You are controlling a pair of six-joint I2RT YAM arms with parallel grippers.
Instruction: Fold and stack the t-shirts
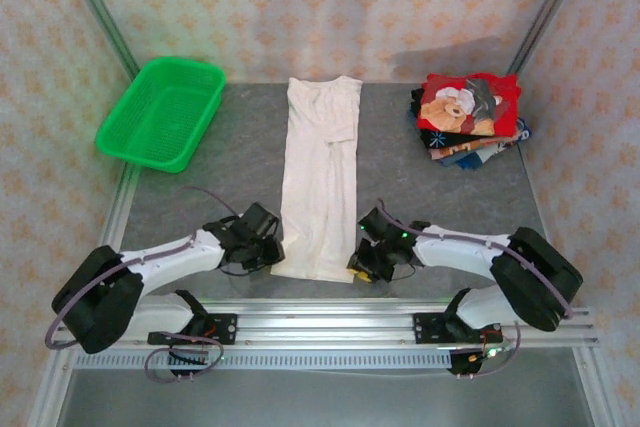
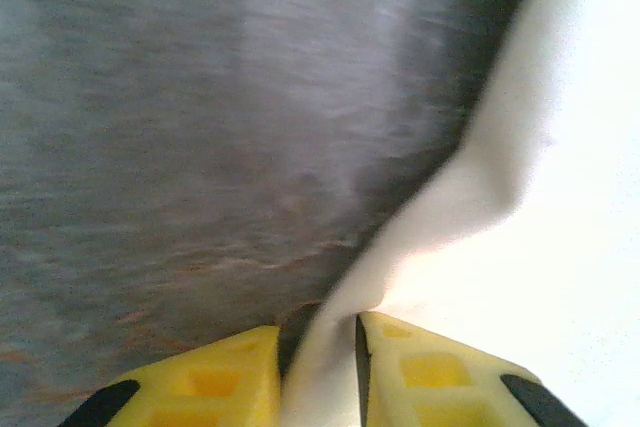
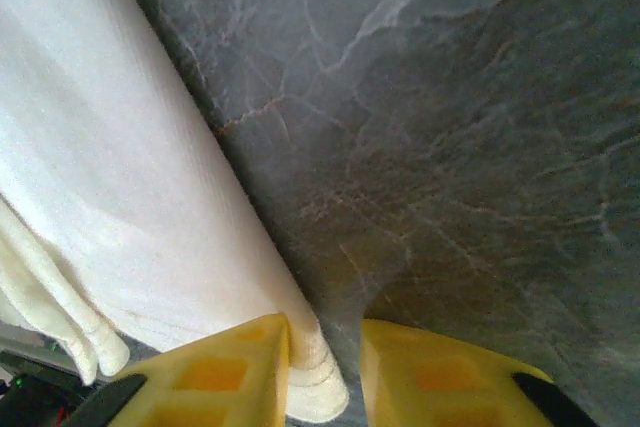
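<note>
The off-white t-shirt (image 1: 318, 182) lies on the table as a long narrow strip running from the far edge toward me. My left gripper (image 1: 272, 252) is at its near left corner. In the left wrist view the cloth (image 2: 560, 197) rises in a fold between the yellow fingers, and the gripper (image 2: 320, 347) is closing on it. My right gripper (image 1: 358, 265) is at the near right corner. The layered hem (image 3: 120, 167) lies against one finger of that gripper (image 3: 325, 347), with a sliver of table showing before the other. The folded coloured shirts (image 1: 468, 117) are stacked at the far right, the red teddy-bear one on top.
A green mesh basket (image 1: 163, 112) stands at the far left corner of the grey marbled table (image 1: 440, 197). Metal frame posts rise at both back corners. A rail with both arm bases runs along the near edge.
</note>
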